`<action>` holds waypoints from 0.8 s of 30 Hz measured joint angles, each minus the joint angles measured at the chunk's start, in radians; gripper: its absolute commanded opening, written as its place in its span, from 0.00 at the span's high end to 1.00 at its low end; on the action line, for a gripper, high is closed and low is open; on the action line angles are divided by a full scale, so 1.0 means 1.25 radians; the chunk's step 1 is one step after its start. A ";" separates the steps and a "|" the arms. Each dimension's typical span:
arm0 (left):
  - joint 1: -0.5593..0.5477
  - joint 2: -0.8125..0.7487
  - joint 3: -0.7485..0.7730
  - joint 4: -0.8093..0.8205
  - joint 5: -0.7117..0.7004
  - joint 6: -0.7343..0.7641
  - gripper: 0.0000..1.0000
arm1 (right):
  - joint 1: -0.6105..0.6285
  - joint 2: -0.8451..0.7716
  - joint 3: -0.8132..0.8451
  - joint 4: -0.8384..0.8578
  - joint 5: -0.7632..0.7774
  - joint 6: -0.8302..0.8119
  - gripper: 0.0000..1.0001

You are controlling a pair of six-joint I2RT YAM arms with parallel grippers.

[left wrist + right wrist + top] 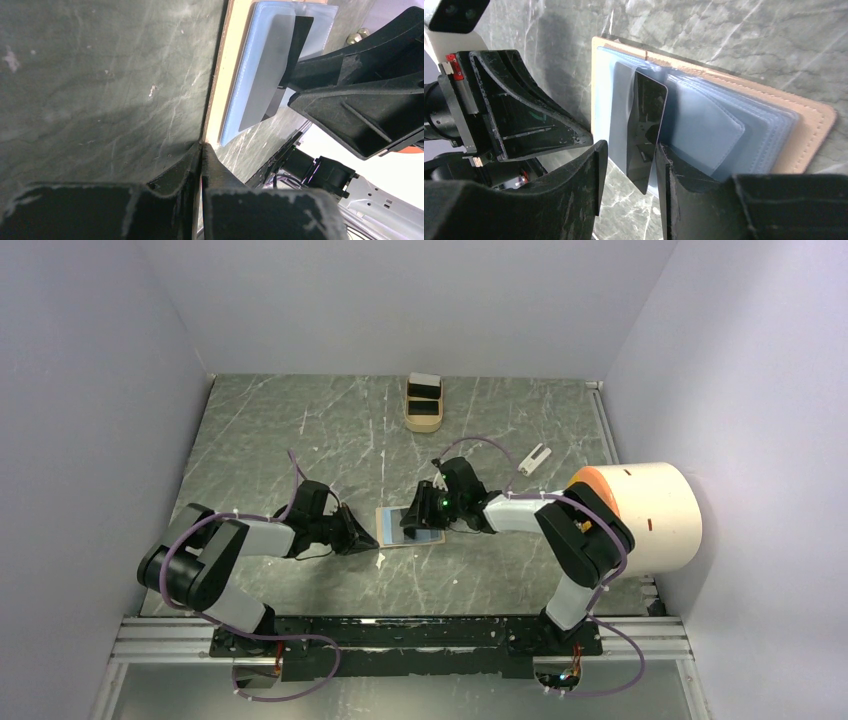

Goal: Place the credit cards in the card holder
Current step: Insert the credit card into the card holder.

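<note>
The card holder (390,530) lies open mid-table, tan outside with bluish clear sleeves. My left gripper (372,540) is shut on its tan near edge (216,115), pinned between the fingertips (201,147). A black credit card (646,125) stands partly inside one sleeve (621,100), its lower corner sticking out. My right gripper (629,150) straddles that card, open: the left finger (591,170) stands apart from it and the right finger (669,170) is against it. The left wrist view shows the same card (300,35) in the sleeve. More credit cards (425,390), black and white, rest in a tray at the back.
The oblong tan tray (424,423) stands at the table's far middle. A small white clip-like piece (535,458) lies right of it. A large white cylinder with an orange end (650,515) sits at the right edge behind my right arm. Walls close three sides.
</note>
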 measured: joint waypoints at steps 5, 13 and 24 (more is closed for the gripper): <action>0.000 0.000 0.000 0.000 0.000 0.000 0.91 | 0.012 0.006 0.004 0.005 -0.020 0.004 0.54; -0.008 0.000 -0.001 0.001 0.003 -0.006 0.91 | 0.015 0.015 -0.001 0.037 -0.059 0.027 0.48; -0.016 -0.005 -0.001 0.000 0.004 -0.009 0.91 | 0.020 0.037 0.067 -0.063 -0.025 -0.066 0.45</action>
